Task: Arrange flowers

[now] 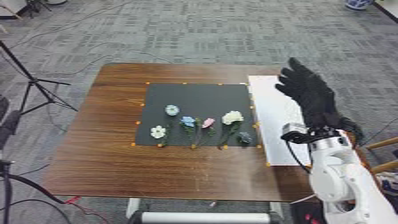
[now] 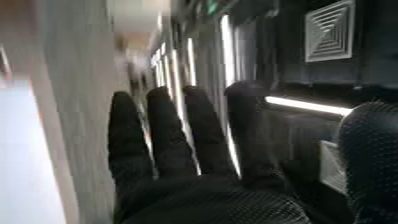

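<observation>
In the head view my right hand (image 1: 313, 97) is held over the white panel at the table's right side, fingers straight, away from the flowers. The right wrist view shows the same hand (image 2: 209, 200) with fingers extended and holding nothing. On the black mat (image 1: 200, 95) lie a pale blue flower (image 1: 172, 109), a white flower (image 1: 158, 132), a blue flower (image 1: 187, 121), a pink flower (image 1: 208, 122), a cream flower (image 1: 232, 117) and a dark flower (image 1: 244, 137).
Small orange markers edge the black mat. The white panel (image 1: 274, 107) lies right of it on the brown table (image 1: 115, 165). A black tripod (image 1: 32, 80) stands on the floor at the left. A cable runs beside the right arm.
</observation>
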